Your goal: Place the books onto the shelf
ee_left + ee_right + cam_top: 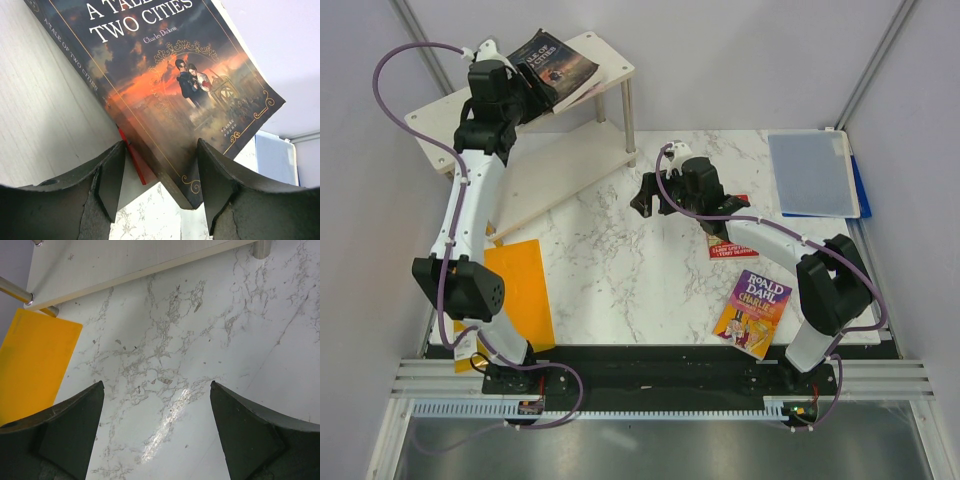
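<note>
Nearest the arm bases, the Roald Dahl book [753, 312] lies flat at the front right of the tabletop [620, 260], its near corner apparently past the edge. Just beyond it the Treehouse book [730, 249] is half hidden under the right arm, and the orange sheet [520, 290] lies at the front left. Both of these books look light, thin and floppy, with glossy covers likely to slip. The safest hold is probably by the spine, where the pages are stiffest, or by an overhanging corner, since a flat cover offers no edge to get under. At mid-table the right hand [156, 390] hangs with its jaws wide apart over bare marble, holding nothing. Farther right is the blue-grey folder [812, 172]. At the back left stands the shelf [570, 165], and on its top board A Tale of Two Cities [555, 65] rests on at least 1 other book. The left hand [160, 150] is there with its jaws apart, the dark book's corner between them but not pinched.
</note>
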You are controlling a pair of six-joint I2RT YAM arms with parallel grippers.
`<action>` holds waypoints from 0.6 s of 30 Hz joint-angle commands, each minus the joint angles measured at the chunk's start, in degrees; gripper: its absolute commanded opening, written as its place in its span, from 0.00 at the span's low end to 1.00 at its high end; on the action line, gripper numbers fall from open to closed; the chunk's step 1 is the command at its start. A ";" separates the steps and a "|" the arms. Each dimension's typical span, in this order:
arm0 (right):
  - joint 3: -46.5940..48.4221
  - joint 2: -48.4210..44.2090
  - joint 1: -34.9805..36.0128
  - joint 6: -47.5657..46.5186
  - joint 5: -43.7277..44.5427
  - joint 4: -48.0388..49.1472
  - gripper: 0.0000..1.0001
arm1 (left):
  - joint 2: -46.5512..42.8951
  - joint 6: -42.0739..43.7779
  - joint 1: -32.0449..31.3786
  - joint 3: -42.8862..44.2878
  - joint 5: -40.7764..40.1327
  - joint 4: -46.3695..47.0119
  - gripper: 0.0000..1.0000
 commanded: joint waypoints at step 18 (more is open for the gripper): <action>-1.90 0.11 -0.14 0.03 0.08 2.15 0.95 | -14.51 3.45 0.27 -12.03 1.37 10.78 0.86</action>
